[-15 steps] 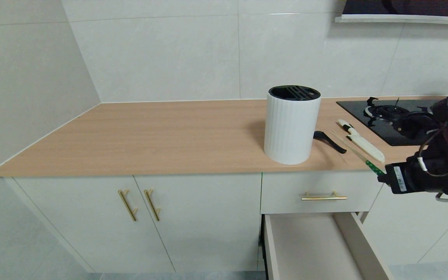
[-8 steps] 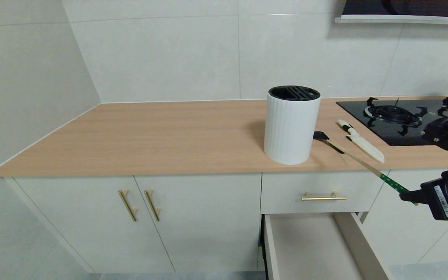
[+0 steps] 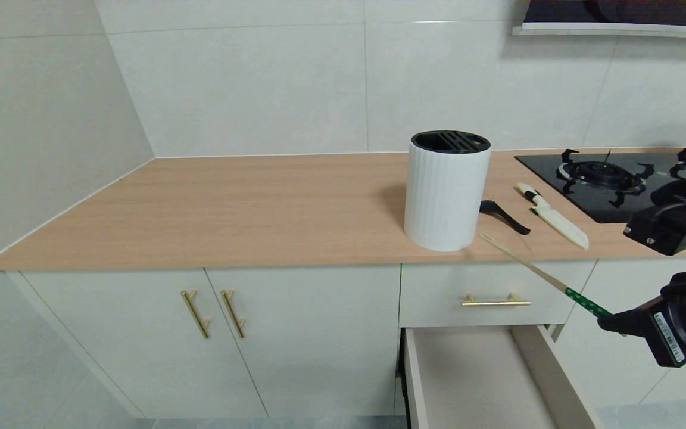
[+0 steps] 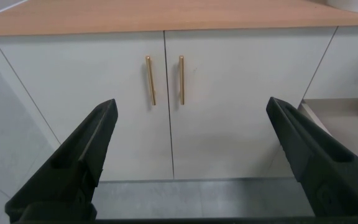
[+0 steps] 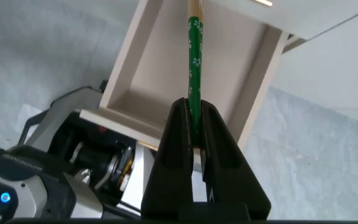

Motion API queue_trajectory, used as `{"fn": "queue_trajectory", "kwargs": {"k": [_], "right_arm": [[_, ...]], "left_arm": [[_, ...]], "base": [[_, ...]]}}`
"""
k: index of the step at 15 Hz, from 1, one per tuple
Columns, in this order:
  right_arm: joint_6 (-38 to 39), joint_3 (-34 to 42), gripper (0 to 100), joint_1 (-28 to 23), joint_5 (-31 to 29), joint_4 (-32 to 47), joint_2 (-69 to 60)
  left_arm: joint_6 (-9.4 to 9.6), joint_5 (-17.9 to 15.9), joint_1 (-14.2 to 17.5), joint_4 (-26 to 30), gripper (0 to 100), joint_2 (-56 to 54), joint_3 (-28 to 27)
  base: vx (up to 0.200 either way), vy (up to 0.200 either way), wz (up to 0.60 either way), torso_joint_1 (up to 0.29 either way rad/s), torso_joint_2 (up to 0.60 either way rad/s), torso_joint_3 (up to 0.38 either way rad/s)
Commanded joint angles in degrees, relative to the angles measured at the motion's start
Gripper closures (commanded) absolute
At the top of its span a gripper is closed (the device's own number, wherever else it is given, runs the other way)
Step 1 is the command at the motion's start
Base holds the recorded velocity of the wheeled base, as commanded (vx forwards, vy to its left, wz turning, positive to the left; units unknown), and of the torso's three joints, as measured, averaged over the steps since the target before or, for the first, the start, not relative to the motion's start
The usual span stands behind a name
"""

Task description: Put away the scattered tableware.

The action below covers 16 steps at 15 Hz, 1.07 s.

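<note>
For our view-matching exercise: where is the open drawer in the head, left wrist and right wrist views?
Head view: the open drawer sits low, right of centre, under the closed drawer.
Left wrist view: a slice of the open drawer past the double cabinet doors.
Right wrist view: the open drawer behind the chopstick in the right gripper.
Shared landmark: the gold drawer handle just above it.

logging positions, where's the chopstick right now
Head view, right side: the chopstick is in the air, its green end clamped in the right gripper, slanting up toward the counter edge above the open drawer.
</note>
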Motion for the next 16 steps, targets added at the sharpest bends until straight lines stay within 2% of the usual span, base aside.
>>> {"fn": "queue_trajectory", "kwargs": {"k": [1, 16], "right_arm": [[0.0, 0.4, 100, 1.0, -0.1, 0.1, 0.9], [-0.2, 1.0, 100, 3.2, -0.3, 0.1, 3.5]], "left_arm": [[0.01, 0.0, 0.0, 0.0, 0, 0.1, 0.0], [0.01, 0.0, 0.0, 0.0, 0, 0.1, 0.0]], "base": [[0.000, 0.000, 0.00, -0.124, 0.31, 0.173], [0.000, 0.000, 0.00, -0.171, 0.46, 0.283]]}}
